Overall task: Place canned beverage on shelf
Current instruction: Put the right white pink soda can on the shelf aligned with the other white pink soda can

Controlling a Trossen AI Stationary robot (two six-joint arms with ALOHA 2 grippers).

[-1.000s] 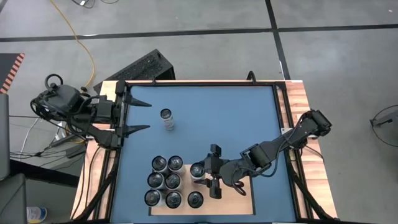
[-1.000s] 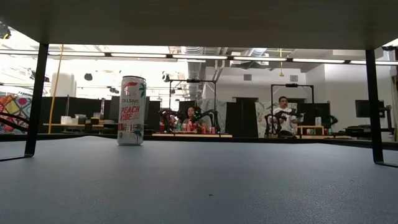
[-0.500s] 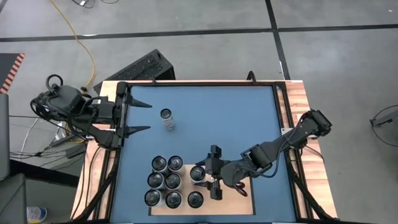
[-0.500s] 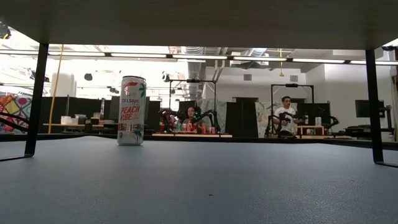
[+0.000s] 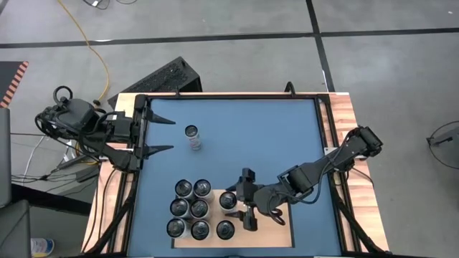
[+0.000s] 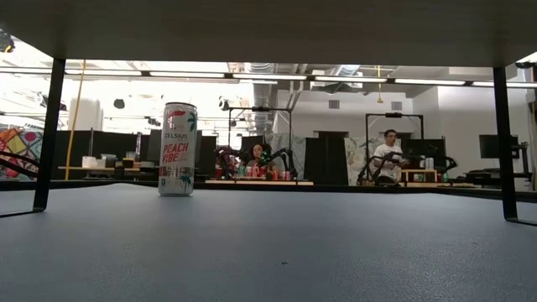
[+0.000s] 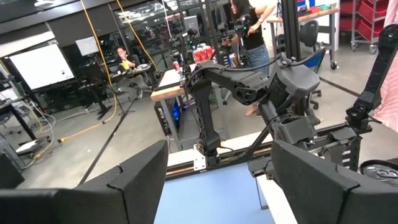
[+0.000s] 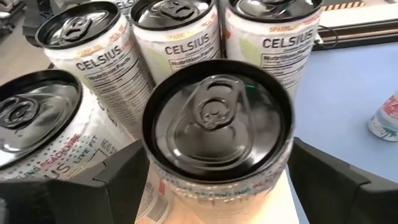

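One can (image 8: 219, 127) stands upright between the parted fingers of the right gripper (image 5: 240, 203), on the shelf (image 5: 281, 233). Just beyond it, seven more cans (image 5: 191, 208) cluster. Farther off, a lone can (image 5: 192, 137) stands before the left gripper (image 5: 159, 134), fingers apart, empty.

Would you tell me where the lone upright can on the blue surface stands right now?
In the high view, the lone upright can stands alone toward the blue surface's far left, nearest the left gripper.
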